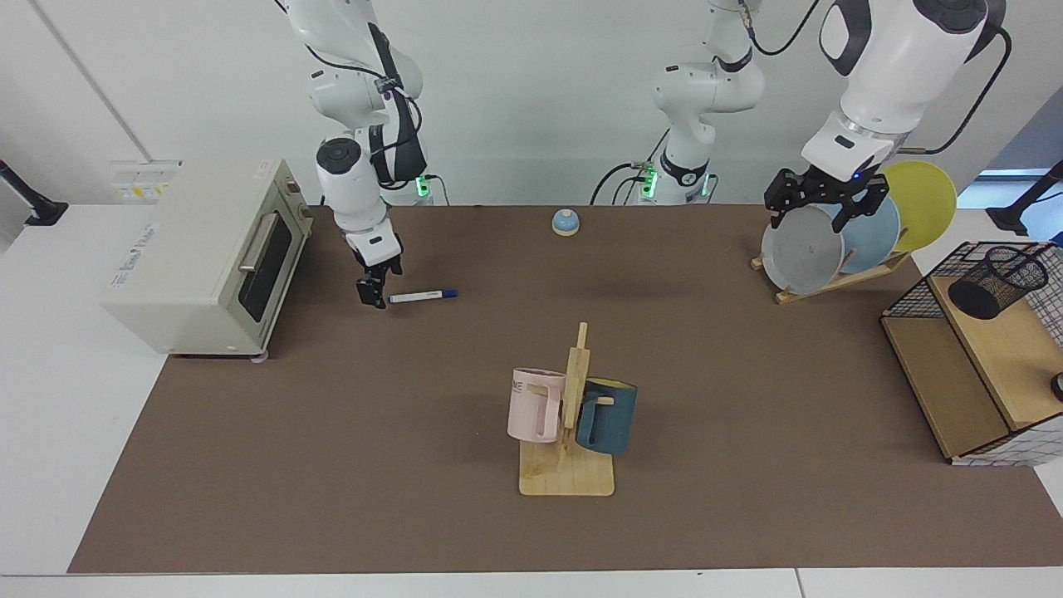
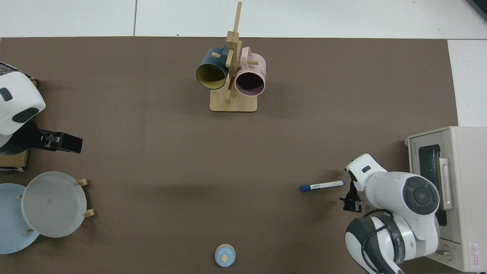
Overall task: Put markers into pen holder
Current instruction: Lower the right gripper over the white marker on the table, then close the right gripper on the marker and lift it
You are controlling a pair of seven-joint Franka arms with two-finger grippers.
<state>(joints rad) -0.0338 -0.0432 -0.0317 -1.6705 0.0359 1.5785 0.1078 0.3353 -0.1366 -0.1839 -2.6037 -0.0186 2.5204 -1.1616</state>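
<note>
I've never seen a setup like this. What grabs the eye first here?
Two white arms over a brown table: the right gripper hangs beside the marker, near a toaster oven. The left gripper hovers, open, above the plate rack. In the middle, a wooden mug tree carries two mugs.

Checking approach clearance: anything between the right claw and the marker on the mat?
Nothing visible. The right claw hangs just beyond the marker's white end, with only bare mat between them. The left claw is far off, over the plate rack.

Matt brown table mat (image 1: 332, 432), wood mug rack (image 1: 567, 477), black wire-mesh pen holder (image 1: 995, 281), glossy plates (image 1: 801, 249).
</note>
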